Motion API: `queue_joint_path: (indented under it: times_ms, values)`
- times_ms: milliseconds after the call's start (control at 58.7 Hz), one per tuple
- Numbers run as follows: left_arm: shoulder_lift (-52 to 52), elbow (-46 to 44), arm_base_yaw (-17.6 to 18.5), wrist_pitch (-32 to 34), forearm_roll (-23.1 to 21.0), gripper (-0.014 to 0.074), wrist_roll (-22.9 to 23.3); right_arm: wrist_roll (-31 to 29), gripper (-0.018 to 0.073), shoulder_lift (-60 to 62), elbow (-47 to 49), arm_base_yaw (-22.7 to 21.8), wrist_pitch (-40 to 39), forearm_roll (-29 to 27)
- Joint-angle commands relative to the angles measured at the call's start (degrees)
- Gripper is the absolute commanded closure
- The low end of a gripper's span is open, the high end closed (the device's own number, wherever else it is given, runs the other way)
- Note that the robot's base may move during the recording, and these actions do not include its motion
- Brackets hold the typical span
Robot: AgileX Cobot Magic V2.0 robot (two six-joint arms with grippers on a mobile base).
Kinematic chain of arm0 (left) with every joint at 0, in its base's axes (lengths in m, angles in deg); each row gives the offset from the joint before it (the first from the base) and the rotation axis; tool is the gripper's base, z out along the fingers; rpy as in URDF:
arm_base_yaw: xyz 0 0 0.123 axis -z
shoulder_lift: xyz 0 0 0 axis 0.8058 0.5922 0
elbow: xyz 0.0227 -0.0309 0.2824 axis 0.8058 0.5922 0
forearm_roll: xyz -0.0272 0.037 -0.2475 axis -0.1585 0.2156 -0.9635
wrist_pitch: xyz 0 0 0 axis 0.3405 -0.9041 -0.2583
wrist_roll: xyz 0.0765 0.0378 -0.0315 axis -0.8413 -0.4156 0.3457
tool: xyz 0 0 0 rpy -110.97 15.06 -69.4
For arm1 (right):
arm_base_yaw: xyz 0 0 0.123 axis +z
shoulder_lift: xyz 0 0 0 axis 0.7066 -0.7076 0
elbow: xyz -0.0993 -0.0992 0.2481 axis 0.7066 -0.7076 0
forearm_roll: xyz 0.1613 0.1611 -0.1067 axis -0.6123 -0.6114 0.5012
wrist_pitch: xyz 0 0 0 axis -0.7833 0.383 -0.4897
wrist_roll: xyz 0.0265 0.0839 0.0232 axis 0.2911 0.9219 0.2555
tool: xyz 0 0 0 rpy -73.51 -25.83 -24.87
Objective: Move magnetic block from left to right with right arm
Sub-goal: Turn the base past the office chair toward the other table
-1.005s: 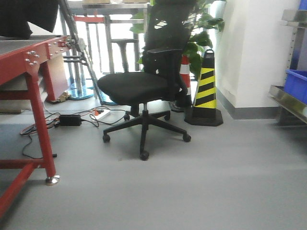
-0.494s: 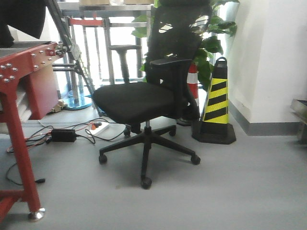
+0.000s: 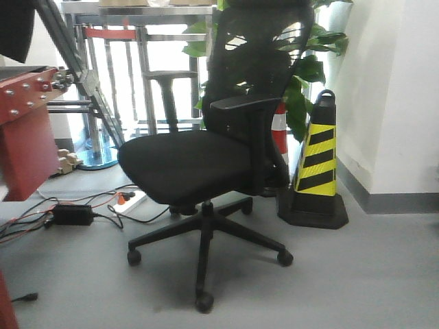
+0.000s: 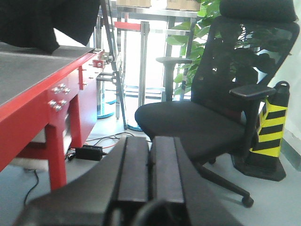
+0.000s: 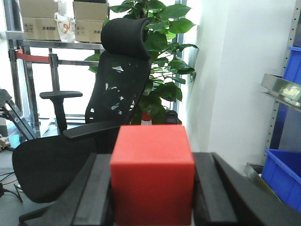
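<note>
The right gripper [image 5: 153,200] clamps the red block [image 5: 152,172]; the left gripper [image 4: 150,165] has its jaws together. Around them: grey floor [image 3: 370,274], red table [image 4: 42,89], 1 black office chair [image 3: 185,164], striped cone [image 3: 317,168].

A black office chair with a mesh back [image 3: 199,161] stands on the grey floor [image 3: 357,274]. Just beside it is a yellow-and-black striped traffic cone [image 3: 317,164], and a green leafy plant [image 3: 310,65] is behind. A red metal bench [image 4: 33,94] stands at the left, and a black power adapter [image 3: 72,214] lies on the floor near it.
</note>
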Motion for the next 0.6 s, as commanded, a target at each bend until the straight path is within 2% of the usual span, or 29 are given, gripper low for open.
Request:
queue_joint_path:
  times_ms: [0, 579]
  values:
    - [-0.78, 0.44, -0.01, 5.04, 0.0, 0.0713, 0.25, -0.55, 0.0421, -0.52, 1.53, -0.27, -5.28, 0.6]
    - [-0.68, 0.44, -0.01, 5.04, 0.0, 0.0713, 0.25, -0.55, 0.0421, -0.52, 1.53, -0.27, -5.28, 0.6]
